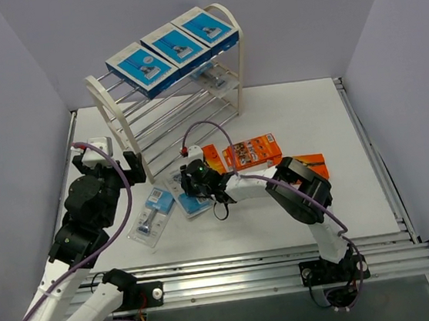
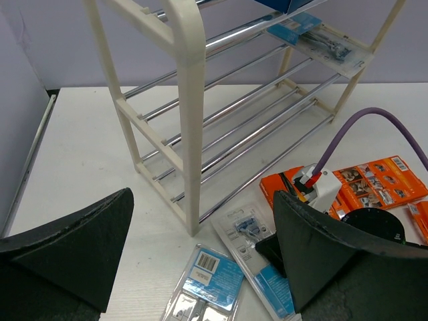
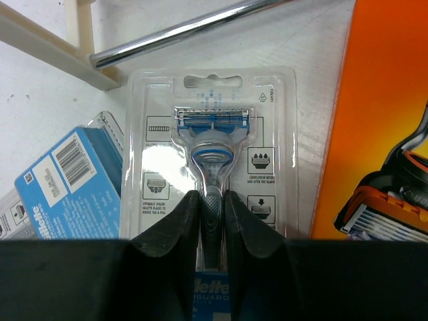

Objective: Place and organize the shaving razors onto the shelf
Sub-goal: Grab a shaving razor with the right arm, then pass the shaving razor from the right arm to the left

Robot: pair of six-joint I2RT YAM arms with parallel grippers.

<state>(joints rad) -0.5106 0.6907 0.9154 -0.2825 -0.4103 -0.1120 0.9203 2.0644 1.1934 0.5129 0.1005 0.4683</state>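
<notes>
The shelf [image 1: 178,109] stands at the back with three blue boxes [image 1: 176,47] side by side on its top tier. One clear blister pack [image 1: 214,75] lies on the second tier's right end. On the table in front, my right gripper [image 3: 212,207] is shut on the raised handle bulge of a clear blister pack [image 3: 210,114], which lies flat by the shelf's foot. A second blister pack [image 1: 151,214] lies face down to its left. Three orange packs [image 1: 252,152] lie to the right. My left gripper [image 2: 200,267] hovers open above the face-down pack, holding nothing.
The shelf's left end panel [image 2: 190,100] stands close in front of my left gripper. The right arm's purple cable [image 1: 211,126] loops over the table between shelf and orange packs. Grey walls close in three sides; a metal rail [image 1: 288,264] runs along the near edge.
</notes>
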